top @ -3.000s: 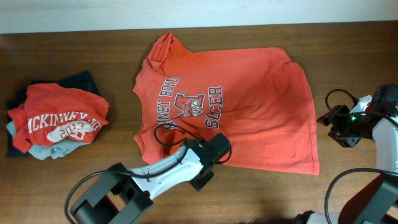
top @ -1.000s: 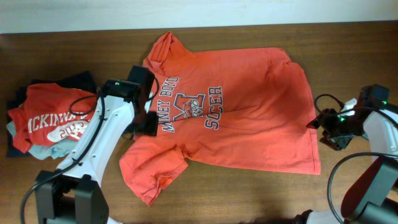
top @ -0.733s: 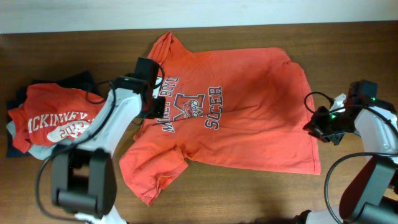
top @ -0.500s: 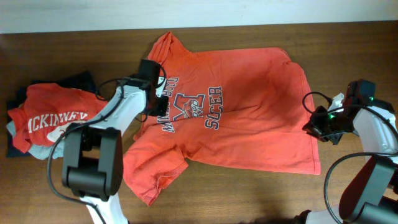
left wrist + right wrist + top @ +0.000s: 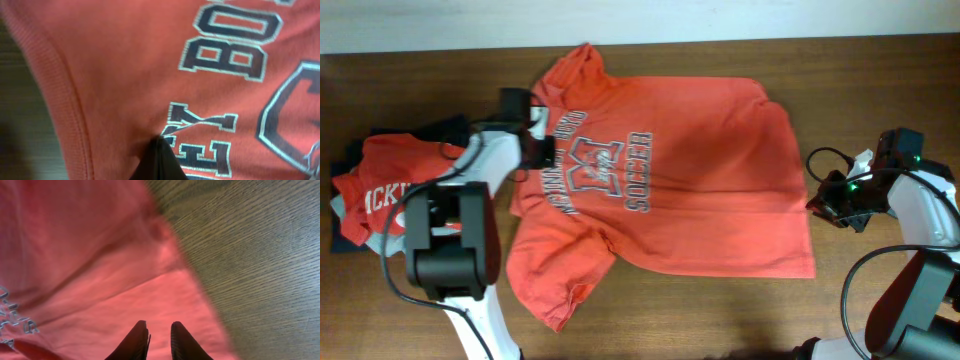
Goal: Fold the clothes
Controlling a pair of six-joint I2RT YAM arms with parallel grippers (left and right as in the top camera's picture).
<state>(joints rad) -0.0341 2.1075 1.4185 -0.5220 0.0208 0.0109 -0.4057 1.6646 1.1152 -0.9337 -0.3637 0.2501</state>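
Observation:
The orange-red T-shirt lies spread face up across the middle of the table, its grey-and-white lettering toward the left. My left gripper sits at the shirt's left edge beside the lettering. In the left wrist view it is shut, with cloth puckered at its tip. My right gripper is at the shirt's right edge. In the right wrist view its fingers stand close together with red fabric below them, just inside the hem.
A pile of other garments, red, grey and navy, lies at the far left, close to my left arm. Bare wooden table shows to the right of the shirt and along the front edge.
The left gripper has closed, and the right has partly closed. The left gripper moved up and to the left, dragging the shirt leftward and turning it a little. The right gripper crept slightly left, then held still.

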